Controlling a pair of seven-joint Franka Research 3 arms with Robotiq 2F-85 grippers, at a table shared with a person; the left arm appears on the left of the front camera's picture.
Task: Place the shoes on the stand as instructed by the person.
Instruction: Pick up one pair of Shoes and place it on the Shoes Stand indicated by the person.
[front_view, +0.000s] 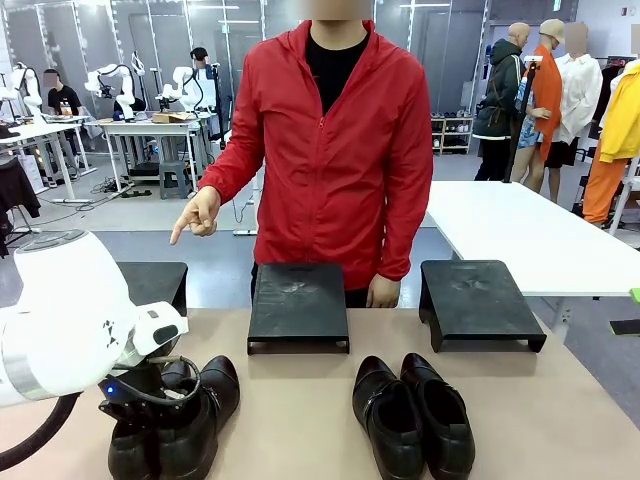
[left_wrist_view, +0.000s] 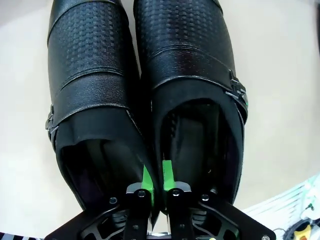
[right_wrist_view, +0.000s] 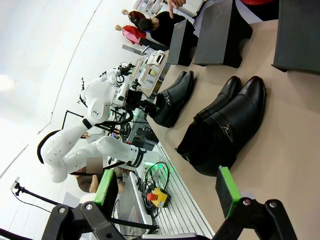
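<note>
Left gripper (left_wrist_view: 156, 176) down in the left pair of shoes (front_view: 190, 440) at the near left of the table (front_view: 300, 400); jaws pressed together, pinching the two touching inner walls of that pair at the shoe openings, one green pad inside each shoe; both shoes side by side, toes pointing away from the wrist camera. Left arm (front_view: 70, 320) covers part of this pair in the front view.

Right pair of shoes (front_view: 410, 420) on the table right of centre, toes toward the person (front_view: 335, 150); nothing grips it. Right gripper (right_wrist_view: 166, 186) held above the table, jaws spread wide, nothing between them.

Three black stands along the far edge: left stand (front_view: 155, 282), middle stand (front_view: 298, 300), right stand (front_view: 478, 298); no shoe on any.

Person's pointing hand (front_view: 197, 215) extended, index finger aimed down toward the left side; other hand (front_view: 383, 292) just beside the middle stand.
</note>
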